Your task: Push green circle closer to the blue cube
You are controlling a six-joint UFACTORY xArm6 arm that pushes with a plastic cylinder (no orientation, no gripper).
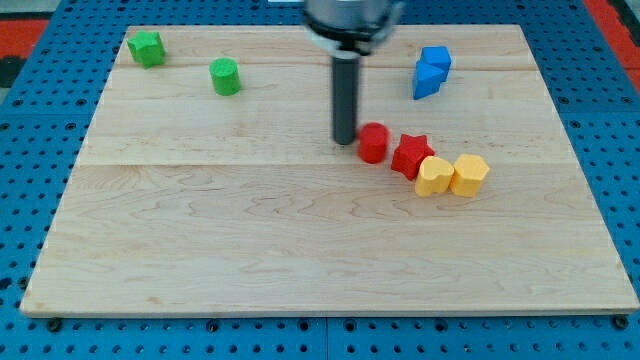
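Note:
The green circle (225,77) stands on the wooden board at the upper left. The blue cube (436,58) sits at the upper right, touching a blue triangular block (426,82) just below it. My tip (345,139) rests on the board near the middle, just left of a red cylinder (373,143). The tip is well to the right of and below the green circle, and left of and below the blue cube.
A green star-like block (147,48) lies at the top left corner. A red star (411,154), a yellow heart (434,175) and a yellow hexagon-like block (469,174) form a row running right from the red cylinder. The board's edge (320,312) borders blue pegboard.

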